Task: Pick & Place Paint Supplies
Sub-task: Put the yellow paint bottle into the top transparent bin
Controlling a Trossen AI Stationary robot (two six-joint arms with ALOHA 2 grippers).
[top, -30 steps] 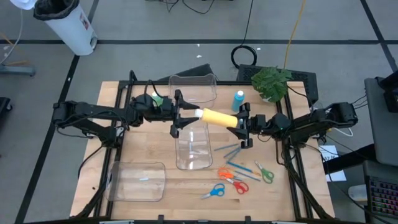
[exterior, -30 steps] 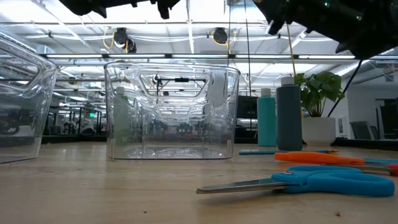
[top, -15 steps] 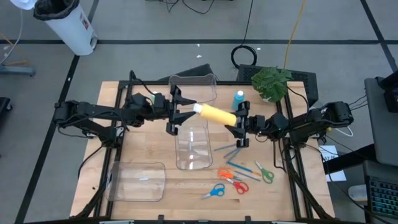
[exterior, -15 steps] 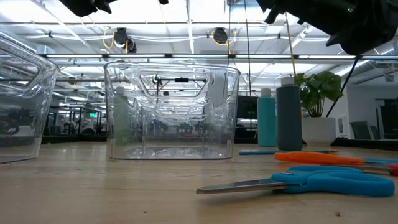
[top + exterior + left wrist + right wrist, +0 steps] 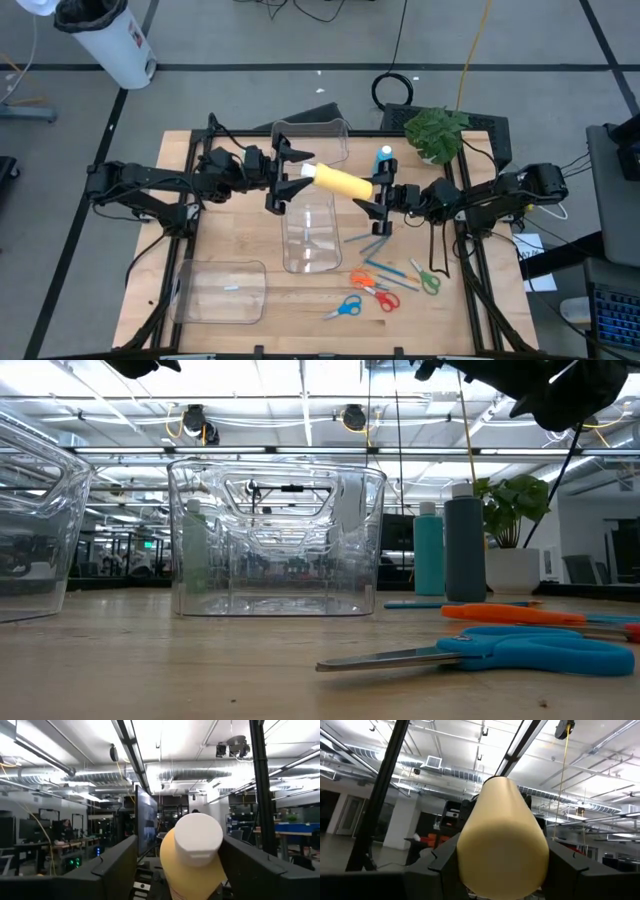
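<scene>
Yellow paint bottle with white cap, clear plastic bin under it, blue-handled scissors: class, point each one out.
Yellow paint bottle with white cap (image 5: 343, 183): high view, mid-body.
Clear plastic bin (image 5: 309, 256): high view, near rim.
Blue-handled scissors (image 5: 540, 652): low view, handle.

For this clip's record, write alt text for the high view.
Over a wooden table, the right gripper holds a yellow white-capped paint bottle above a clear plastic bin. The left gripper stands open around its cap.
</scene>
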